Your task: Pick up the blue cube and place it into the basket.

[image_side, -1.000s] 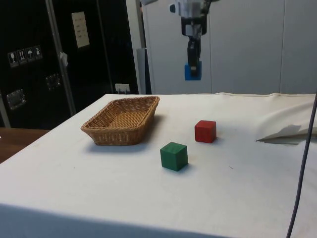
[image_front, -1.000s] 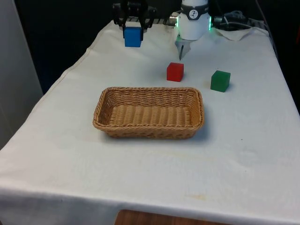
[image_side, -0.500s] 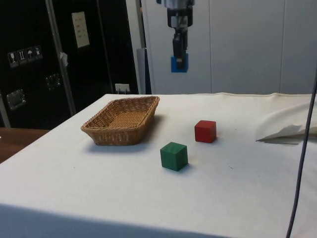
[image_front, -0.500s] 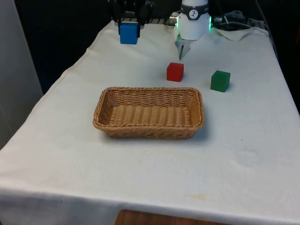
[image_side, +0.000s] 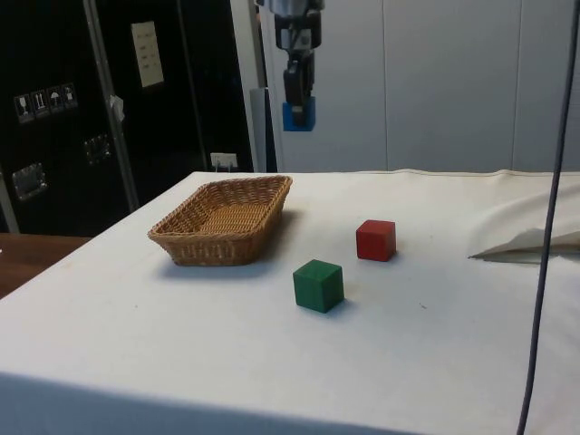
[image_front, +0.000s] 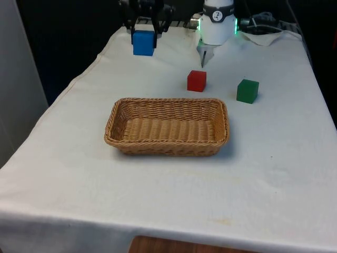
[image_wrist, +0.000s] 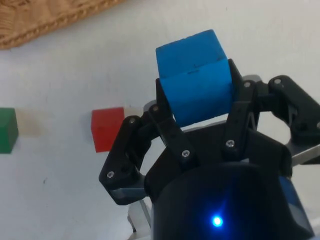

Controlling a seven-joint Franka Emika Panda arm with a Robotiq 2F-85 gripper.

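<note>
On my front view I start at the left: the black two-finger gripper (image_front: 144, 32) hangs high above the far left part of the white-clothed table (image_front: 274, 174), and its fingers are clamped on the small blue cube (image_front: 143, 43), one on each side. The cube is off the cloth, well clear of everything below it. My wrist view confirms the grip, with the blue cube (image_wrist: 196, 76) pinched between the two black fingers (image_wrist: 167, 125).

Nearer to me and a little to the right sits the oblong woven wicker basket (image_front: 167, 148), open side up, in the middle of the table. From the side view I see the gripper (image_side: 298, 101) with the cube above the table beyond the basket's (image_side: 222, 237) far end.

Further right in the front view, beyond the basket, a small red cube (image_front: 196, 81) rests on the cloth, and to its right, apart from it, a small green cube (image_front: 247, 90).
</note>
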